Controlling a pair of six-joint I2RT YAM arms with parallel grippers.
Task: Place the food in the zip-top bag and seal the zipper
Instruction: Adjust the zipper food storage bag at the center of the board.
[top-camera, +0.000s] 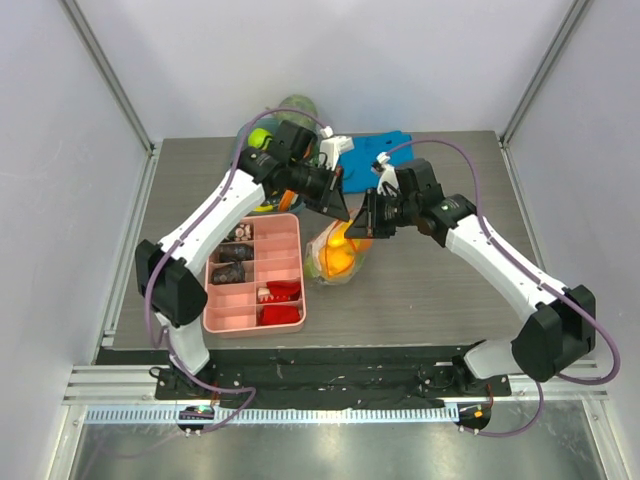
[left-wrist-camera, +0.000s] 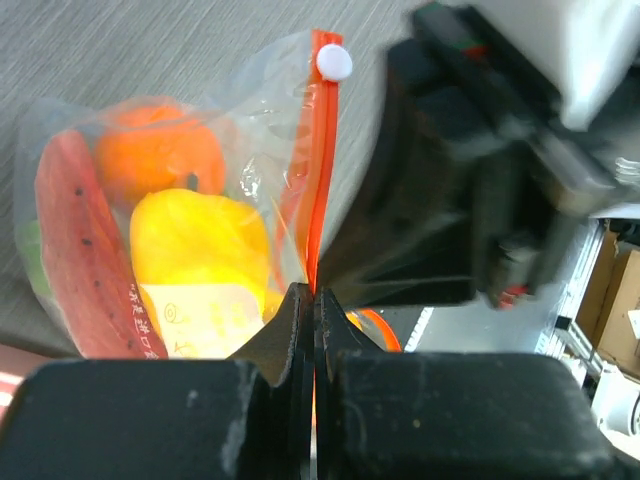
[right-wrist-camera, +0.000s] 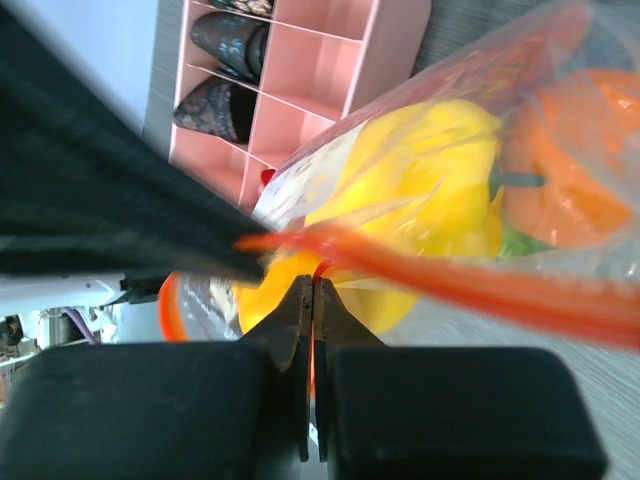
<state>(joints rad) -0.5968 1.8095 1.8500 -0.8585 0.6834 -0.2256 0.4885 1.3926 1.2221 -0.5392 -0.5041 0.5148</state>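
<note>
Pale walls enclose a grey wood-grain desk (top-camera: 450, 290). At its left stands a pink plastic compartment tray (top-camera: 255, 275). Just right of the tray lies the clear crinkly zip-top bag (top-camera: 340, 258), already loaded with a red watermelon slice (left-wrist-camera: 80, 260), a round orange toy fruit (left-wrist-camera: 160, 150) and a yellow toy fruit (left-wrist-camera: 195, 235).

The left tool (left-wrist-camera: 313, 295) is pressed together on the orange-red zipper strip (left-wrist-camera: 322, 150), which runs up to a small white round knob (left-wrist-camera: 334, 62) at its far end. The right tool (right-wrist-camera: 313, 285), facing it, is likewise clamped on the strip.

Sealing looks to be the step in hand. To do it well, one tool should anchor its spot while the other runs along the strip with firm, even pressure. The strip should stay taut and flat so no bulging fruit wedges the two tracks apart.
</note>
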